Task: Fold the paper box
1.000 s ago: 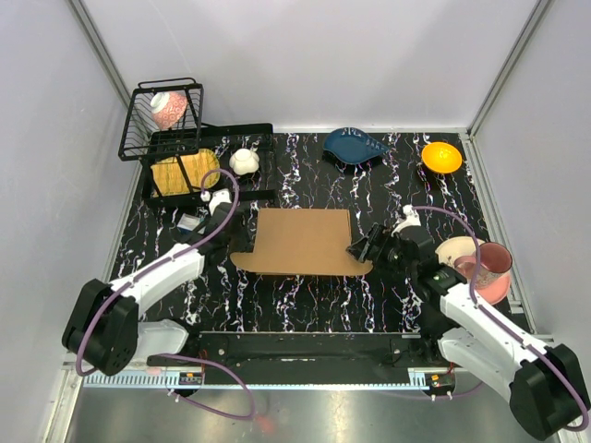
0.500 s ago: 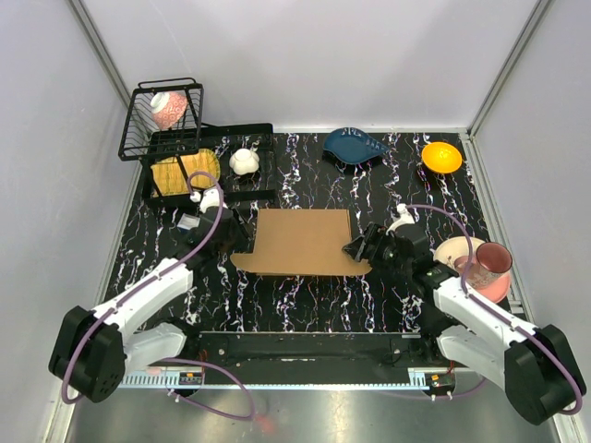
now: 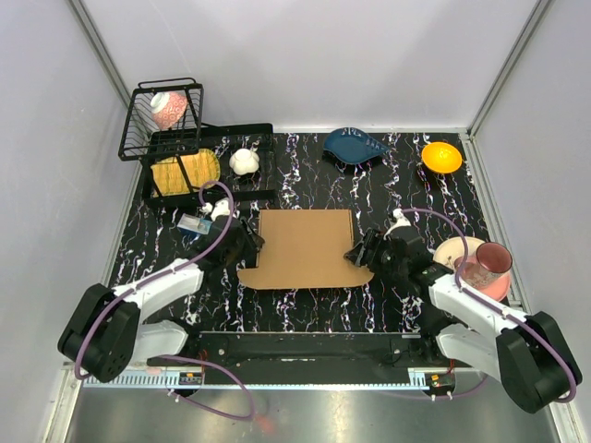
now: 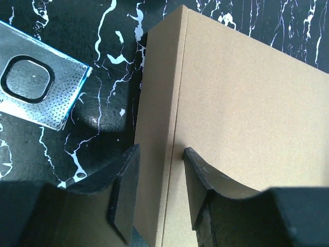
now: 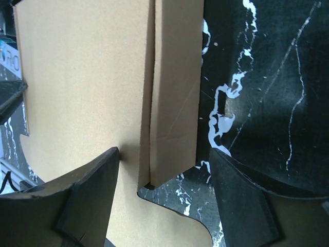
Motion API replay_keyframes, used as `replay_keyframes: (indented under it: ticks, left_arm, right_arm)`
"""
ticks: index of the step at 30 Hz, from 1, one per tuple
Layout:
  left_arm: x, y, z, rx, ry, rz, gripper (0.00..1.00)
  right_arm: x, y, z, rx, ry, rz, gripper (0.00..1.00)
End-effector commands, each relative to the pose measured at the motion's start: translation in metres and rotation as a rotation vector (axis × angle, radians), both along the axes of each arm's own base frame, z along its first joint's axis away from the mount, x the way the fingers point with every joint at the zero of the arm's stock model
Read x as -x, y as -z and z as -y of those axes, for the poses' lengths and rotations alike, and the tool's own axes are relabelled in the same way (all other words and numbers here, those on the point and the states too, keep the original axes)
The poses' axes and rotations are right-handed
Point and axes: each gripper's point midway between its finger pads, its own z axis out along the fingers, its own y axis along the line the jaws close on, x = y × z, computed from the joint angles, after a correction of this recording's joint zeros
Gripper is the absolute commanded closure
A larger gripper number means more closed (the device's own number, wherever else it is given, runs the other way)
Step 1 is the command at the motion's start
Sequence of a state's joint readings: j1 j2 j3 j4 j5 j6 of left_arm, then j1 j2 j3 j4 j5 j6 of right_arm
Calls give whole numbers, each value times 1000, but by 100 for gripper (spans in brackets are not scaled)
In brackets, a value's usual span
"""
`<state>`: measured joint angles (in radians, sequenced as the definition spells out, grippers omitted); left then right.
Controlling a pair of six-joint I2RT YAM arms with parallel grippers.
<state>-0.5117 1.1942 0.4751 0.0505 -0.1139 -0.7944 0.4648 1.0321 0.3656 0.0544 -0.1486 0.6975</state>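
Both left claw [image 4: 160, 154] and right claw [image 5: 163, 153] stand open astride paper box [image 3: 305, 245] flaps, partly cropped.

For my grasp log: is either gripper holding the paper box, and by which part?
Nothing is held: the left gripper straddles the left flap of the paper box, the right gripper its right flap, jaws open.

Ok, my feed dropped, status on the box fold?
Left gripper open astride paper box left flap; right gripper open astride right flap. Box partly folded. Nothing blocking.
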Motion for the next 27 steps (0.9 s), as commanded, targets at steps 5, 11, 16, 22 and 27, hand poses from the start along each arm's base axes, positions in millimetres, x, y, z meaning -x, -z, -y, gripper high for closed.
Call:
replay_keyframes:
  ticks: [5, 11, 16, 22, 27]
  left_arm:
    - [11, 21, -39, -226, -103, -111, 56]
    - [-9, -27, -59, -309, -173, -21, 50]
    - [-25, -73, -41, -159, -155, 146, 50]
    - [-27, -102, 15, 113, 49, 282, 51]
    - [-15, -64, 48, 193, 196, 147, 55]
  right_arm:
    - [-3, -28, 21, 79, 79, 53, 18]
    - [-25, -104, 35, 165, 112, 217, 14]
    - [-32, -145, -7, -36, -31, 372, 30]
    - [-33, -119, -62, -304, -198, 285, 65]
    - [-31, -58, -84, -372, -267, 110, 85]
